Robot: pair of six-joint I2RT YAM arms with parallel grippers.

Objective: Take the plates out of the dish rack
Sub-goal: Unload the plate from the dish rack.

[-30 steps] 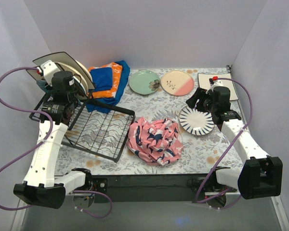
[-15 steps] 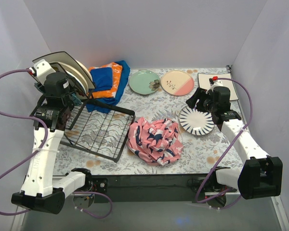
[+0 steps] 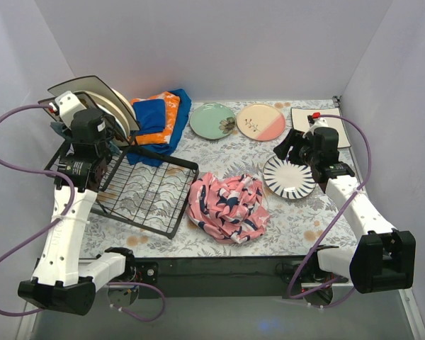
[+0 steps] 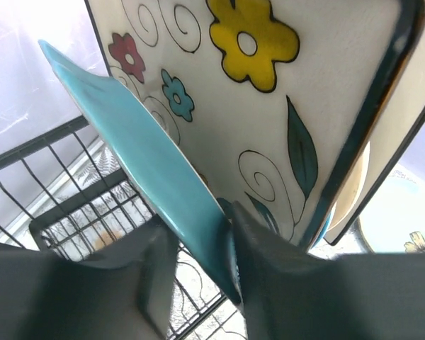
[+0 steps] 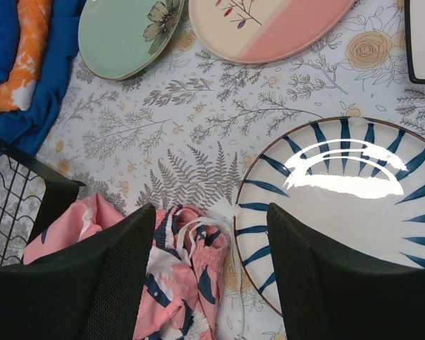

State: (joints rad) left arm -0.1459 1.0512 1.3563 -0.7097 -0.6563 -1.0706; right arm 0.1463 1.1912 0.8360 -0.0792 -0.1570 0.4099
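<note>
Gripping, with the left end effector (image 4: 202, 237), the near rim of the thin teal ceramic plate (image 4: 145, 159), fingers apparently shut on both faces, though blurred up close. Stands on edge at the far-left end of the black wire dish rack (image 3: 150, 190), long axis rising away from the fingers, so calls for drawing out along that line. Leans just beside the cream square flowered plate (image 4: 269, 99). Holding the right end effector (image 5: 212, 283) open, well apart, over the worktop (image 5: 198, 142) by the white blue-striped plate (image 5: 340, 198). Rack placed by the top view; pinch shown only at the left wrist.
</note>
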